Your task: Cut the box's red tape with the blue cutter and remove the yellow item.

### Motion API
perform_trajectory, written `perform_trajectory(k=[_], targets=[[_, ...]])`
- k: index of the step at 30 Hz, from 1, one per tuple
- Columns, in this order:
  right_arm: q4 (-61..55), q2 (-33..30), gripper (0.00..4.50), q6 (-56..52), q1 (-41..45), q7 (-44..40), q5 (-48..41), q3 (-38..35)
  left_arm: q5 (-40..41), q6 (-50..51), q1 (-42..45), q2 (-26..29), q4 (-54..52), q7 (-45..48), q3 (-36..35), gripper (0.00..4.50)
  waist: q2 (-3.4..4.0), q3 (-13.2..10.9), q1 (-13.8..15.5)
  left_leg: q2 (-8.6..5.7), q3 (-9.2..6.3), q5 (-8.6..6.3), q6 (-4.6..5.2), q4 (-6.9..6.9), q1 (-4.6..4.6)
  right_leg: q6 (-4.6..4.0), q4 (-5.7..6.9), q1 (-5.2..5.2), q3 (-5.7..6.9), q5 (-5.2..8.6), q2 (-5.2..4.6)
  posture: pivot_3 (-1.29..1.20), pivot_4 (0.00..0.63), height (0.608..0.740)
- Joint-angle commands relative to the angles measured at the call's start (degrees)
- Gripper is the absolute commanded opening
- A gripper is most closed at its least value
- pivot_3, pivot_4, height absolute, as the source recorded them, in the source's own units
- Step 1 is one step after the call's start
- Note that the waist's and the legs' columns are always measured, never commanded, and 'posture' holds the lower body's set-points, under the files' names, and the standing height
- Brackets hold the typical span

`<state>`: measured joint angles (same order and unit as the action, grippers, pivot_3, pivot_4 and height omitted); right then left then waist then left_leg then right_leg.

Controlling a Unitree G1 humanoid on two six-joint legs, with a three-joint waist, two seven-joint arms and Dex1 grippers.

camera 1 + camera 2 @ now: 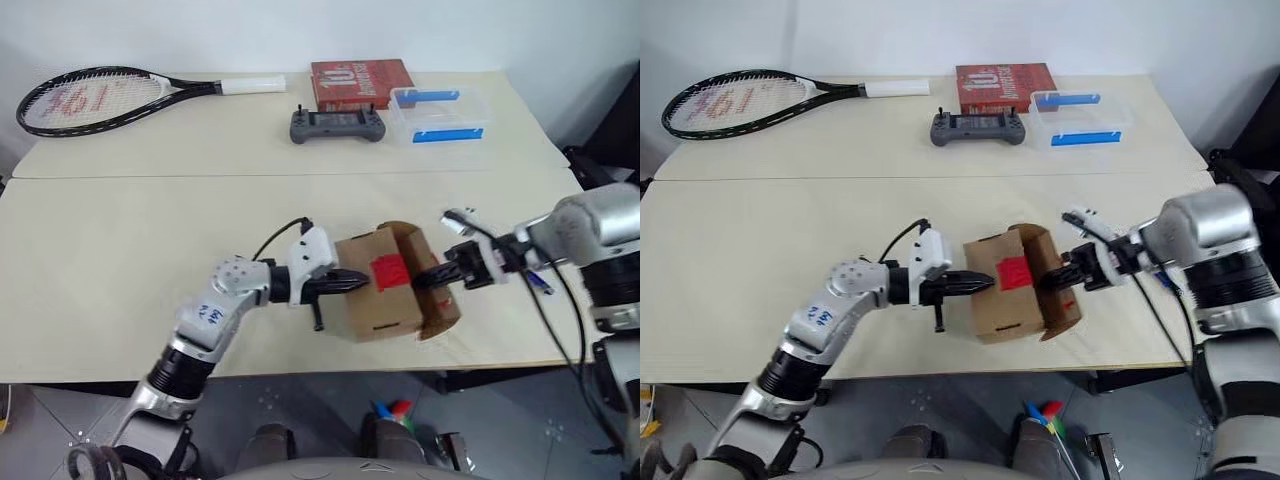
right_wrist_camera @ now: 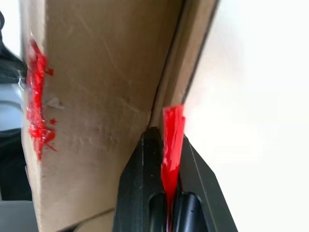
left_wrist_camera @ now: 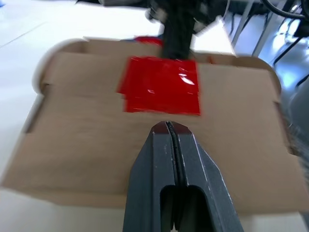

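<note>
1. Tennis racket [image 1: 100, 98] is lying at 10 o'clock on the far table [image 1: 150, 230], well apart from the action.
2. Left gripper [image 1: 362, 281] is reaching in from 9 o'clock, fingers clenched together with nothing between them, tips touching the box [image 1: 380, 305] on its left face just beside the red tape [image 1: 390, 271].
3. The box is sitting tilted near the table's front edge at 6 o'clock, one flap [image 1: 440, 300] swinging open on the right.
4. Right gripper [image 1: 428, 279] is coming in from 3 o'clock, pinching a strip of red tape at the flap edge.
5. Gamepad [image 1: 338, 125], red book-like box [image 1: 360, 83] and clear container [image 1: 440, 113] are sitting at 12 to 1 o'clock.
</note>
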<state>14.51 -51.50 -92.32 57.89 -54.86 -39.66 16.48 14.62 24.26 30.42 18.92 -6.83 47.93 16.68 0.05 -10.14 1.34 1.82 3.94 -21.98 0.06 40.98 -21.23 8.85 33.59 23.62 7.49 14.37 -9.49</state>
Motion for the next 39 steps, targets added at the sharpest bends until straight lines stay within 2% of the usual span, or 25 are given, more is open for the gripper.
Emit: perform_trajectory(k=[1,9,15,20,24,28,32,39], targets=[[-2.15,-4.50,0.02,-0.18,3.42,-1.96,-3.16,2.98,-2.24,-2.34,-0.51,-3.32,2.20,-2.53,2.14,0.00,0.00,0.00,-0.01,0.00,0.00,0.00,0.00,0.00,0.01,0.00,0.00,0.00,0.01,0.00,0.00,0.00,0.150,0.740],[-2.61,-10.91,0.02,-0.18,11.92,-2.33,-3.06,13.05,-3.87,-4.49,-0.70,-9.59,5.72,-5.48,4.17,0.00,0.00,0.00,0.08,0.00,0.00,0.00,0.00,0.04,-0.06,0.00,-0.05,0.03,-0.01,0.00,0.00,0.00,0.150,0.740],[-4.31,-13.59,0.02,-0.18,17.55,-2.57,-3.36,20.19,-5.39,-4.05,-2.20,-11.35,6.49,-8.34,4.63,0.00,0.00,0.00,0.15,0.00,-0.02,-0.02,0.01,0.03,-0.10,0.00,-0.09,0.05,0.00,0.00,-0.01,0.00,0.150,0.740],[-5.66,-14.54,0.02,-0.18,21.45,-1.09,-4.42,23.73,-5.79,-3.52,-2.40,-12.91,9.28,-11.58,3.62,0.00,0.00,0.00,0.26,0.00,-0.04,-0.02,0.02,0.08,-0.12,0.00,-0.09,0.05,0.00,0.00,-0.02,0.00,0.150,0.740],[-8.80,-16.63,0.02,-0.18,22.71,1.47,-8.75,25.22,-5.91,-4.16,-2.19,-13.74,10.91,-12.05,3.69,0.00,0.00,0.00,0.30,0.00,-0.06,-0.03,0.04,0.09,-0.14,-0.01,-0.10,0.05,0.02,-0.01,-0.03,0.00,0.150,0.740],[-11.44,-18.64,0.02,-0.18,23.26,7.15,-15.45,24.72,-6.07,-3.38,-2.89,-14.16,11.32,-12.43,3.36,0.00,0.00,0.00,0.27,0.00,-0.07,-0.04,0.04,0.07,-0.20,-0.01,-0.13,0.10,0.05,-0.01,-0.03,0.00,0.150,0.740],[-13.31,-19.24,0.02,-0.18,20.99,17.91,-25.61,21.15,-5.92,-2.87,-2.38,-13.82,11.39,-11.78,2.84,0.00,0.00,0.00,0.24,0.00,-0.07,-0.05,0.03,0.05,-0.23,-0.01,-0.15,0.13,0.08,-0.01,-0.03,0.00,0.150,0.740],[-15.27,-19.17,0.02,-0.18,18.27,32.06,-35.07,16.83,-6.17,-1.68,-0.98,-13.51,11.22,-11.28,2.55,0.00,0.00,0.00,0.20,0.01,-0.05,-0.06,0.04,0.08,-0.23,-0.02,-0.14,0.12,0.08,-0.01,-0.04,0.00,0.150,0.740]])
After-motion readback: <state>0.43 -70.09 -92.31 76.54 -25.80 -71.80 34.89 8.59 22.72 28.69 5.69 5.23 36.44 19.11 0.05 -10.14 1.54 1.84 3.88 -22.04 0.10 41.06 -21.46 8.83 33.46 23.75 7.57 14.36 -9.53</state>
